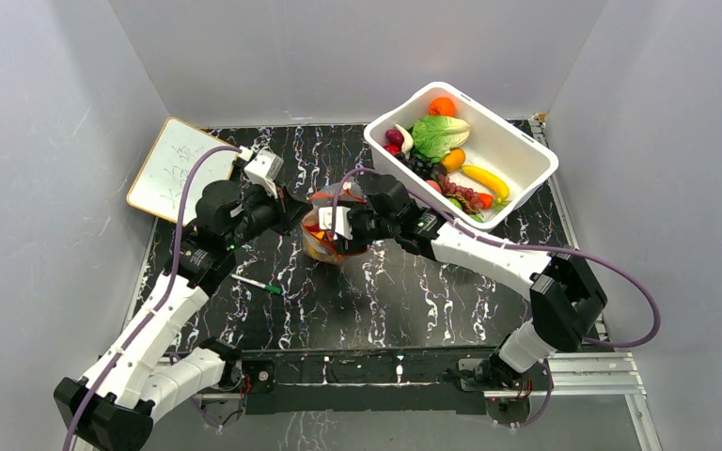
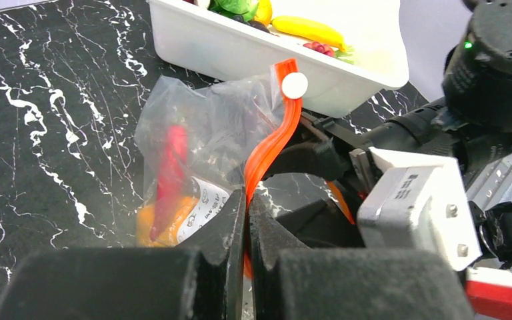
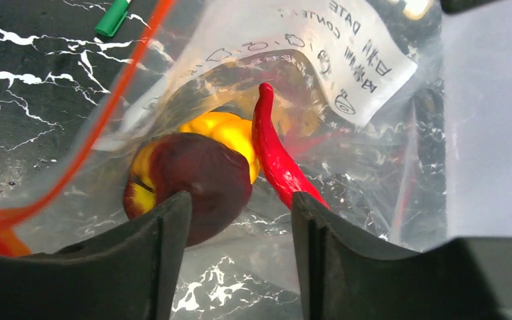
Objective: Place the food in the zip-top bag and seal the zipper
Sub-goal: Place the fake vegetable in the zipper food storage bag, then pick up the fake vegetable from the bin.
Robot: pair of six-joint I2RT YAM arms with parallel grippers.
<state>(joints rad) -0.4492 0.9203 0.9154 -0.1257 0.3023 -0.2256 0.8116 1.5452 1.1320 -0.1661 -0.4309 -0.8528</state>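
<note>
My L gripper [image 2: 247,200] clamped on zipper [image 2: 279,133], bag [image 2: 200,127] held above table [image 1: 385,291] nr white tub [image 1: 517,141]. R gripper [image 3: 240,203] inside bag, jaws apart, nothing pinched; dark-red fruit [image 3: 197,177] + chili [image 3: 275,157] just past fingertips.

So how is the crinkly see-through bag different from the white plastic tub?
The clear crinkly bag is see-through and floppy; the white rectangular tub is solid white and stiff. The bag is pinched at its red-orange strip by the left gripper; the tub just sits on the black marbled table. Both hold toy food.
</note>
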